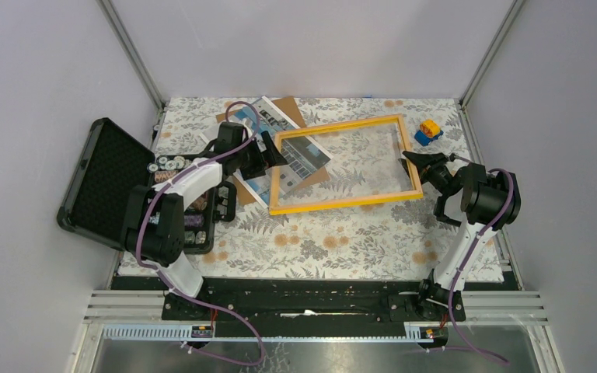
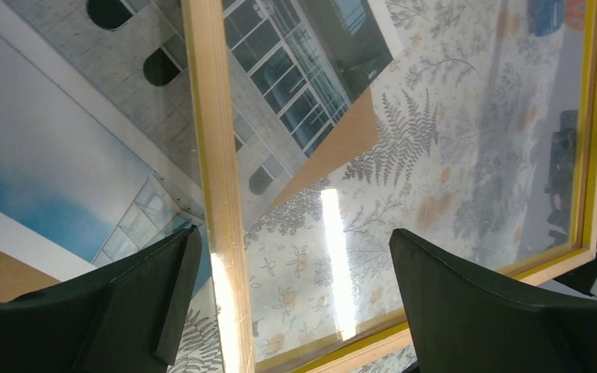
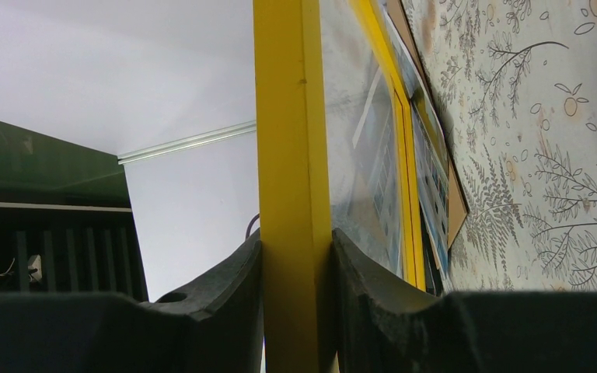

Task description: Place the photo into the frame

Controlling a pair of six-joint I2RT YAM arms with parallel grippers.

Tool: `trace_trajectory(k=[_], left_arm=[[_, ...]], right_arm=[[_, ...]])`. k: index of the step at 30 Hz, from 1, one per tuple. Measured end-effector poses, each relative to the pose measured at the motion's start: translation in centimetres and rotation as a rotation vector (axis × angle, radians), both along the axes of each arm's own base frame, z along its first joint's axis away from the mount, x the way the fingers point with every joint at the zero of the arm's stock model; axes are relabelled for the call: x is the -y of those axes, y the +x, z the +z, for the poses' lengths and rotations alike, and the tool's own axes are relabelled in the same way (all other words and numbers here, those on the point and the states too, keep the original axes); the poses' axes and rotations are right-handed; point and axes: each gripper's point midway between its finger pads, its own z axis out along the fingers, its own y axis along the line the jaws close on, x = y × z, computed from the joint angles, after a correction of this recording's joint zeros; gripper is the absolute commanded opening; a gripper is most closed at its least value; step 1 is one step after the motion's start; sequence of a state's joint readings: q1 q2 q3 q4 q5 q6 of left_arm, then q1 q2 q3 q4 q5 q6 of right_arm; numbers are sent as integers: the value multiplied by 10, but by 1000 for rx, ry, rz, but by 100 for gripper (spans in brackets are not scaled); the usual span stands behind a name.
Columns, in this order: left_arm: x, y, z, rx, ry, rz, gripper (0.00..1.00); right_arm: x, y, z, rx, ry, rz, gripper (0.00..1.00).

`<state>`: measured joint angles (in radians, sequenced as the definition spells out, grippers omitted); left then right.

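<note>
The yellow-orange frame [image 1: 347,200] lies over the floral table with its clear pane up. The photo [image 1: 305,155] of sky and a white building lies face up under the frame's left part, on the brown backing sheet [image 1: 289,109]. My left gripper [image 1: 274,159] is open. Its fingers [image 2: 124,311] stand either side of the frame's left rail [image 2: 214,155], above the photo [image 2: 62,140], and touch neither. My right gripper [image 1: 416,163] is shut on the frame's right rail [image 3: 295,155], which is pinched between both fingers [image 3: 365,287] and looks raised off the table.
An open black case [image 1: 105,183] with several small round parts stands at the left table edge, beside my left arm. A blue and yellow toy [image 1: 428,132] sits at the back right, beyond the frame's corner. Walls and metal posts close in the back and sides.
</note>
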<state>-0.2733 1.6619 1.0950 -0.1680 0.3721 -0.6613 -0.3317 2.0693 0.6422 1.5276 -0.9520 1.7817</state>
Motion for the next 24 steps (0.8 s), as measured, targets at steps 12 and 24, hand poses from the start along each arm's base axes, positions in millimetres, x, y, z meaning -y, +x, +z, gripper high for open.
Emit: trace_trajectory(k=[12,24], left_arm=[[2,-7,-31,-94,38,1,99],[12,-11,-31,-98,34,-18,99]], right_arm=[[0,0,0,0,0,0,22],[0,0,0,0,0,0,19]])
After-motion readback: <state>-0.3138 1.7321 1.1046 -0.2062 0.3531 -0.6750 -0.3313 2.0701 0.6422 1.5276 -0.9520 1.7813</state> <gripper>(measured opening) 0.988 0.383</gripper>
